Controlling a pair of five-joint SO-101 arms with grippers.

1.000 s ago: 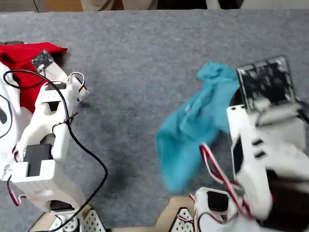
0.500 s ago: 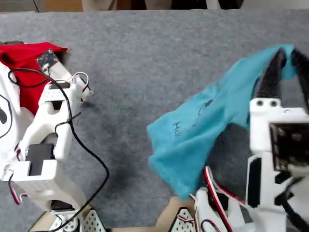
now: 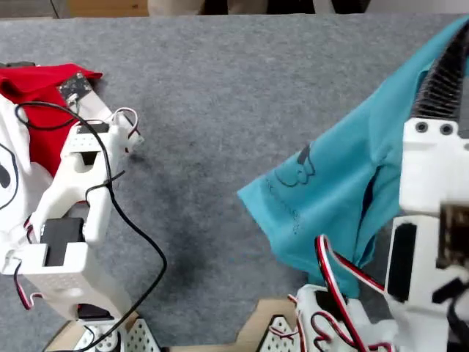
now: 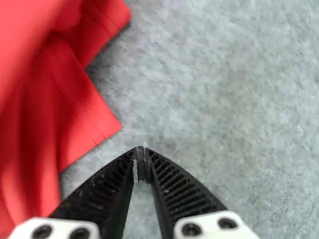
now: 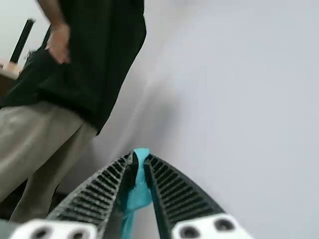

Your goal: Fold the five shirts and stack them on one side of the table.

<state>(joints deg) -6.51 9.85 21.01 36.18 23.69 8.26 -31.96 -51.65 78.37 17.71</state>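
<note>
A teal shirt [image 3: 344, 183] with a dark print hangs high over the table's right side, its lower corner trailing toward the front. My right gripper [image 5: 140, 162] is shut on a bunch of the teal shirt [image 5: 133, 196] and points up at a pale wall; one ribbed black finger [image 3: 442, 81] shows above the white right arm. My left gripper [image 4: 139, 167] is shut with nothing in it, its tips just over the grey mat beside a red shirt [image 4: 45, 89]. The red shirt [image 3: 37, 81] lies at the far left edge, with a white shirt [image 3: 11, 176] in front of it.
The grey mat [image 3: 220, 88] covers the table. My left arm [image 3: 77, 169] and its black cable stretch over the left side. Both arm bases and a wooden edge [image 3: 271, 312] stand at the front. A person stands behind the table, away from the shirts.
My right arm has risen and its gripper has tilted up, lifting the teal shirt off the mat so it hangs spread out. The left arm has barely moved.
</note>
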